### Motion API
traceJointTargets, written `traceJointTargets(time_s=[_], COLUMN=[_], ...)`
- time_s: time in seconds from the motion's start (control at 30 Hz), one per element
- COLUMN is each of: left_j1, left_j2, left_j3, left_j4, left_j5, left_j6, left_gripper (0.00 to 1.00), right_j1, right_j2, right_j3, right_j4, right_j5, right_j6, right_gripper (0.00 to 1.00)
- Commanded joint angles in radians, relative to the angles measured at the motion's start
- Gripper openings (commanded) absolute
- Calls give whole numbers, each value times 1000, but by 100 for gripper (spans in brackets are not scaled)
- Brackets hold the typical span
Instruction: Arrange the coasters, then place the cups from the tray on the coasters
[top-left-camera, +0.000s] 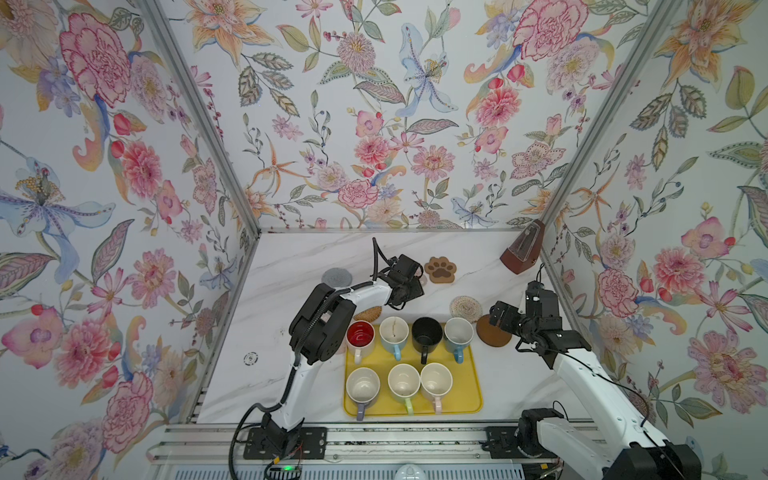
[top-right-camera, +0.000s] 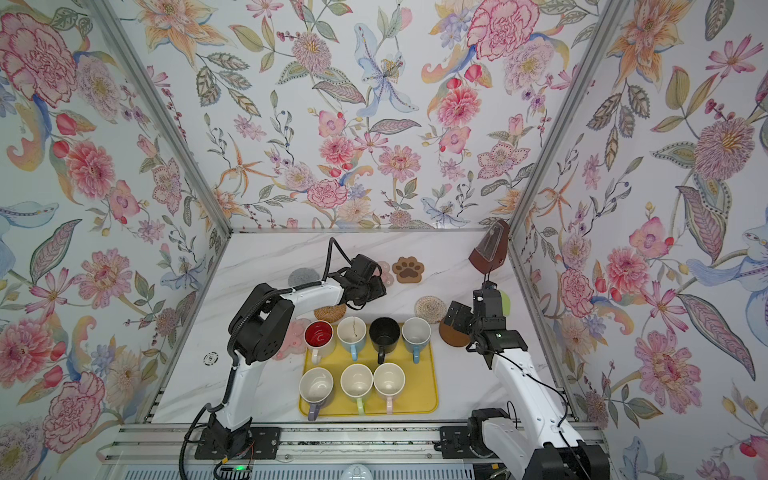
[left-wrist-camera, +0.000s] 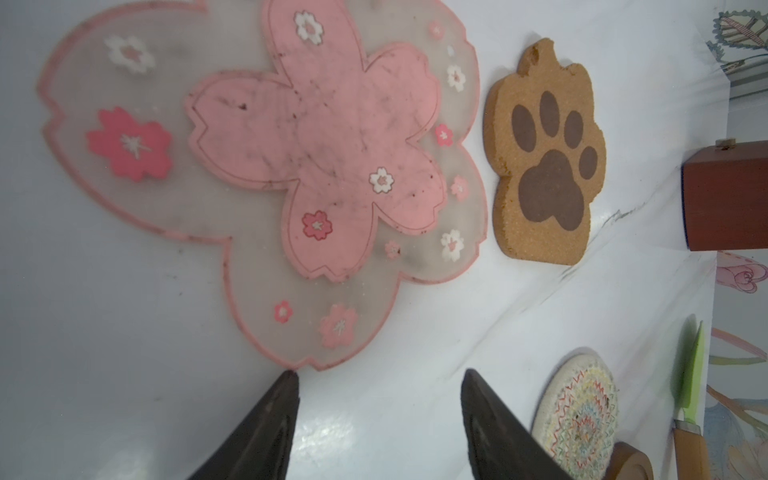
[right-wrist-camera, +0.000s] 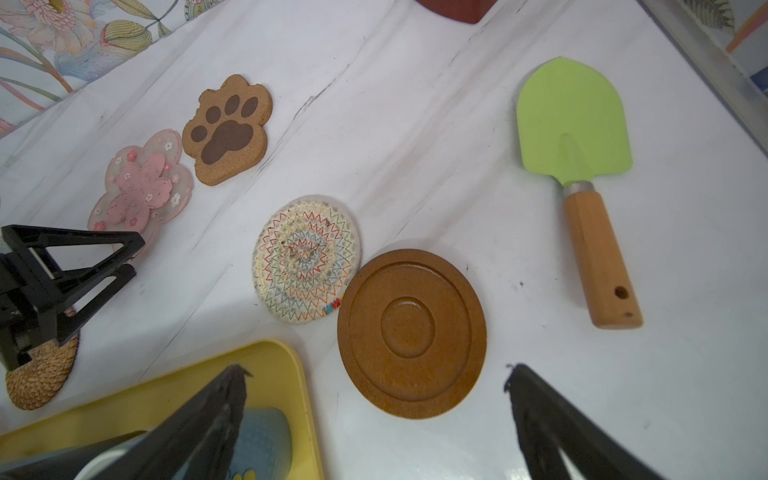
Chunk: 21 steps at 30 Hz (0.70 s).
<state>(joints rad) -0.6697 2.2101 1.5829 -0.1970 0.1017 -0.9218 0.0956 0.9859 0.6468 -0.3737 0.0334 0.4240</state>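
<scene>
Left end effector (left-wrist-camera: 378, 376) by the pink flower coaster (left-wrist-camera: 316, 166) and right end effector (right-wrist-camera: 374, 370) by the wooden disc (right-wrist-camera: 411, 332) both stand spread and empty, while seven cups (top-left-camera: 404, 384) sit on the tray (top-left-camera: 468, 374) near the front edge of the bench (top-left-camera: 291, 266).

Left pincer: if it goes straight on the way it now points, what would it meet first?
Probably the pink flower coaster, just ahead of the open left pincer, though depth is unclear.
</scene>
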Motion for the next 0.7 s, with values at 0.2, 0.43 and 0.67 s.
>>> traceJointTargets(time_s=[0.2,0.43,0.67], left_j1=[32,64,97], left_j2=[-57,-299,-746], left_j3=[69,51,-398], left_j4=[-110,-153,32], left_j5=[-86,-206,-399], left_j6=[126,292,444], left_gripper=[65,70,87], right_j1=[-4,-4,31], right_j2=[19,81,172], right_j3=[15,60,130], right_j4=[-14,-19,-17], right_j5=[2,-4,-1], right_j6=[-5,-8,-13], right_gripper=[99,99,97])
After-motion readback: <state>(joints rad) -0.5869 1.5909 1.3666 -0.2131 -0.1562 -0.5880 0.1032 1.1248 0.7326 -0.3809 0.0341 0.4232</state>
